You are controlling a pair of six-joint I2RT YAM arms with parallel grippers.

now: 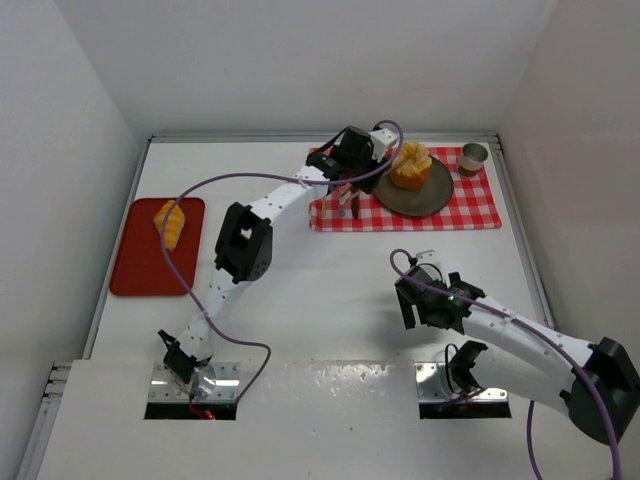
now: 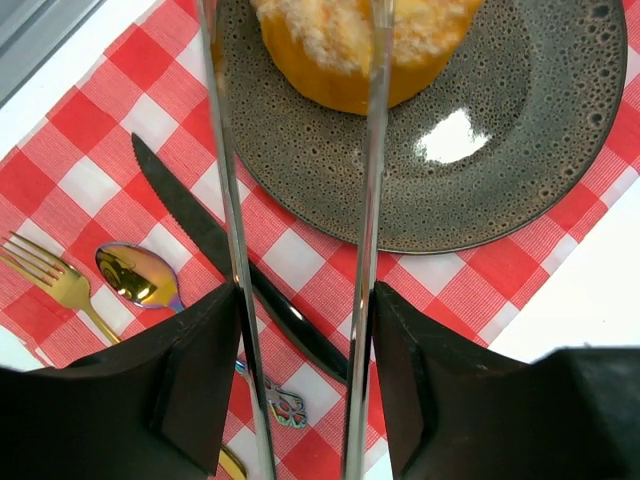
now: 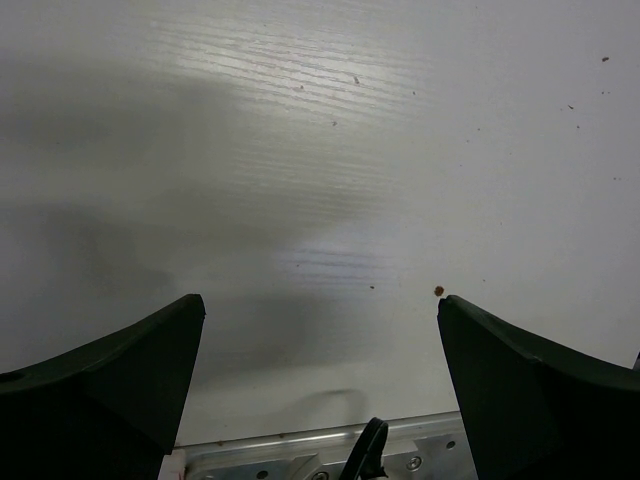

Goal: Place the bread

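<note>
- Left end effector [image 2: 298,60] hangs over the red-and-white checked cloth [image 1: 470,210] at the far side of the white counter [image 1: 330,300]. Its two clear, slender fingers [image 2: 232,250] stand moderately apart with nothing clamped between them.
- There's the round golden-orange bread with a pale crumbly top [image 1: 411,165], sitting on the dark grey speckled round plate [image 1: 420,198], towards the plate's far-left part. The near-right part of the plate is bare and catches a bright reflection.
- In the left wrist view the finger ends run up across the bread's near side. Contact with it can't be judged from here.
- The plate rests on the checked cloth. Beside it on the cloth lie a black-handled knife [image 2: 200,235], then an iridescent spoon [image 2: 135,278], then a gold fork [image 2: 50,275].
- At the far right corner of the cloth stands a small metallic cup [image 1: 473,158]. What it holds can't be made out.
- Over on the left edge lies a flat red rectangular tray [image 1: 135,270], carrying one orange-yellow pastry piece [image 1: 170,224] at its far end. That's the only thing on it.
- Right end effector [image 3: 320,330] hovers low over bare counter, well apart from the cloth. Its dark fingers [image 3: 110,370] are spread wide and grip nothing.
</note>
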